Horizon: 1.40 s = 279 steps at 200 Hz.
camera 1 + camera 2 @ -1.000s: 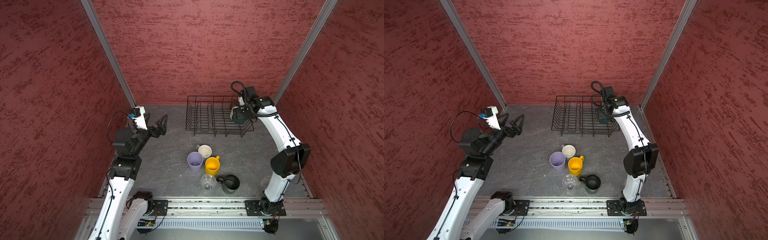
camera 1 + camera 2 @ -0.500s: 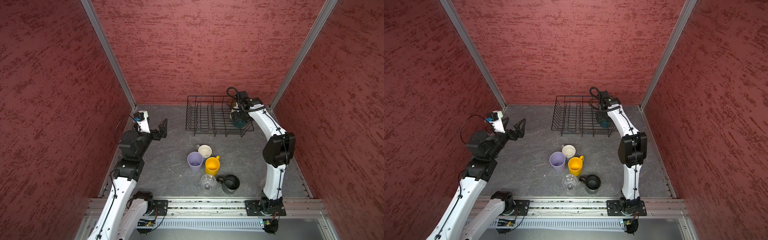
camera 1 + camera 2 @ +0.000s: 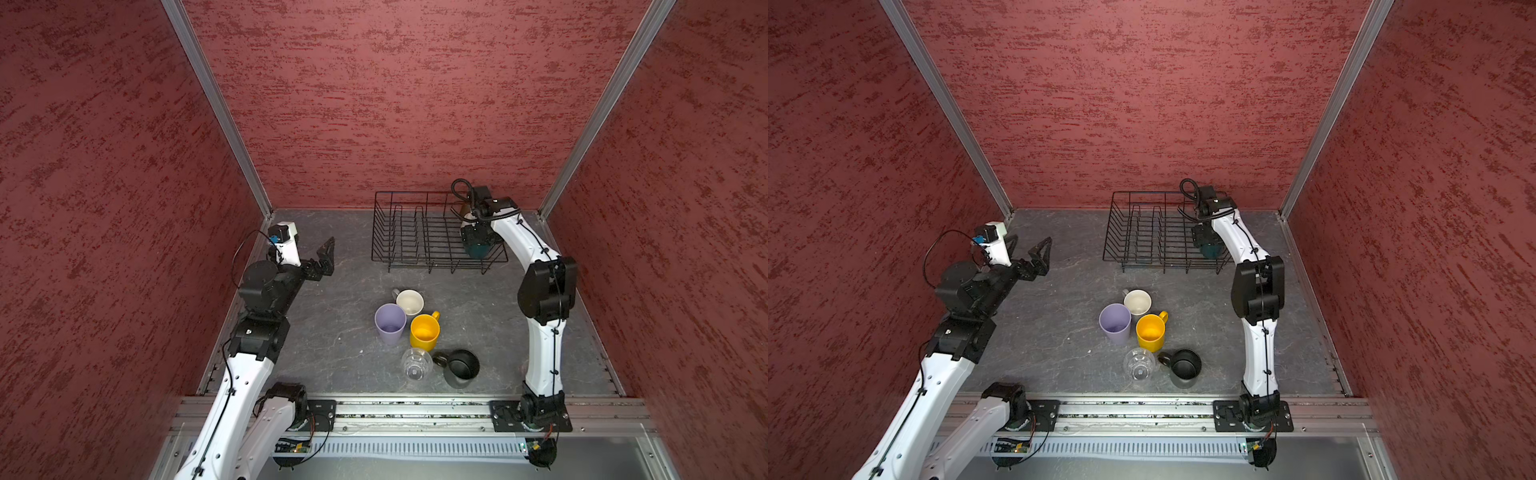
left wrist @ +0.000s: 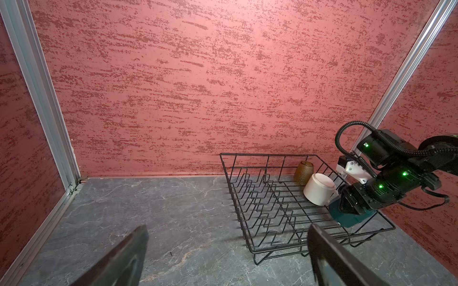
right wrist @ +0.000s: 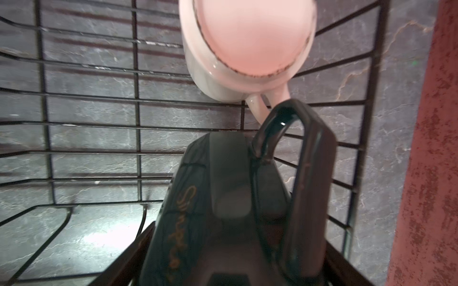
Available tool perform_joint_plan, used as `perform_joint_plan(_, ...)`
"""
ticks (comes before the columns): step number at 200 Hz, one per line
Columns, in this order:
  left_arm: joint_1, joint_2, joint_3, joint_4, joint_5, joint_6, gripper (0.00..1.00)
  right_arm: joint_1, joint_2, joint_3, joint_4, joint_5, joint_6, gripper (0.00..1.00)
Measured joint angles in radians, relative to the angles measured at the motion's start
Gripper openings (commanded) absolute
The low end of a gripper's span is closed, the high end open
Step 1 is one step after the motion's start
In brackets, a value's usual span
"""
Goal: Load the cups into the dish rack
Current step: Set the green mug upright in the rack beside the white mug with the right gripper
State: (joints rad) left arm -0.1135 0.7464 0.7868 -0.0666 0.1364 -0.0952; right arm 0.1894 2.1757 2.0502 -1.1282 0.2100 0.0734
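1. Trouble spot in both top views: the right claw (image 3: 477,243) is clamped on a teal mug (image 3: 478,251), low inside the near right corner of the rack (image 3: 380,232) and close to its side wires. Let go at this spot, the mug could land across a wire and roll. The left claw (image 3: 1032,243) hangs wide open and empty over the table (image 3: 332,332), well apart from the rack. Five cups wait on the table in a tight knot: a lilac tumbler (image 3: 390,322), a cream-lined mug (image 3: 409,301), a yellow mug (image 3: 424,330), a clear glass (image 3: 415,363) and a black mug (image 3: 461,365). The glass sits just beside the black mug's handle, so a grab at either could topple its neighbour.

2. Left wrist view: an amber glass (image 4: 302,172) and a white mug (image 4: 319,189) rest mouth-down at the rack's far end, and the white mug is tilted. The teal mug sits just beside it. A nudge could tip the white mug over or shove it into the glass.

3. Right wrist view: the handles of the teal and white mugs overlap, but whether they touch cannot be told. One finger (image 5: 314,185) of the claw runs alongside the teal handle. A careless pull-back could hook a handle and drag a mug across the wires.
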Motion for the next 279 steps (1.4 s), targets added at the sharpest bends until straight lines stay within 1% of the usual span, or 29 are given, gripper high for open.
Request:
perform_joint_plan(89, -0.007, 0.008, 0.000, -0.001, 0.011, 0.005, 1.00, -0.012, 0.061, 0.002, -0.001, -0.008, 0.001, 0.00)
perform_joint_plan(95, -0.009, 0.008, 0.000, 0.000, 0.012, 0.006, 1.00, -0.013, 0.061, 0.003, -0.002, -0.009, 0.002, 0.02)
perform_joint_plan(109, -0.013, 0.008, 0.000, 0.000, 0.013, 0.009, 1.00, -0.014, 0.061, 0.003, -0.004, -0.011, 0.002, 0.09)
perform_joint_plan(135, -0.018, 0.008, 0.000, -0.001, 0.015, 0.019, 1.00, -0.016, 0.063, 0.004, -0.004, -0.015, 0.002, 0.20)
perform_joint_plan(157, -0.022, 0.008, 0.000, -0.001, 0.015, 0.023, 1.00, -0.016, 0.063, 0.005, -0.004, -0.016, 0.004, 0.33)
perform_joint_plan(193, -0.023, 0.008, 0.000, -0.001, 0.015, 0.025, 1.00, -0.019, 0.064, 0.006, -0.003, -0.026, 0.005, 0.50)
perform_joint_plan(209, -0.024, 0.011, 0.000, -0.001, 0.015, 0.025, 1.00, -0.022, 0.064, 0.006, -0.002, -0.035, 0.006, 0.63)
perform_joint_plan(214, -0.024, 0.013, 0.000, -0.001, 0.015, 0.025, 1.00, -0.023, 0.064, 0.006, -0.001, -0.038, 0.006, 0.72)
perform_joint_plan(219, -0.024, 0.015, 0.000, -0.001, 0.015, 0.025, 1.00, -0.023, 0.064, 0.006, -0.001, -0.042, 0.006, 0.79)
perform_joint_plan(230, -0.024, 0.019, 0.000, -0.002, 0.015, 0.025, 1.00, -0.023, 0.064, 0.006, 0.002, -0.048, 0.009, 0.86)
perform_joint_plan(248, -0.026, 0.021, 0.000, -0.005, 0.015, 0.025, 1.00, -0.023, 0.064, 0.006, 0.005, -0.053, 0.013, 0.89)
perform_joint_plan(279, -0.027, 0.021, 0.000, -0.007, 0.015, 0.025, 1.00, -0.024, 0.057, 0.006, 0.018, -0.055, 0.021, 0.90)
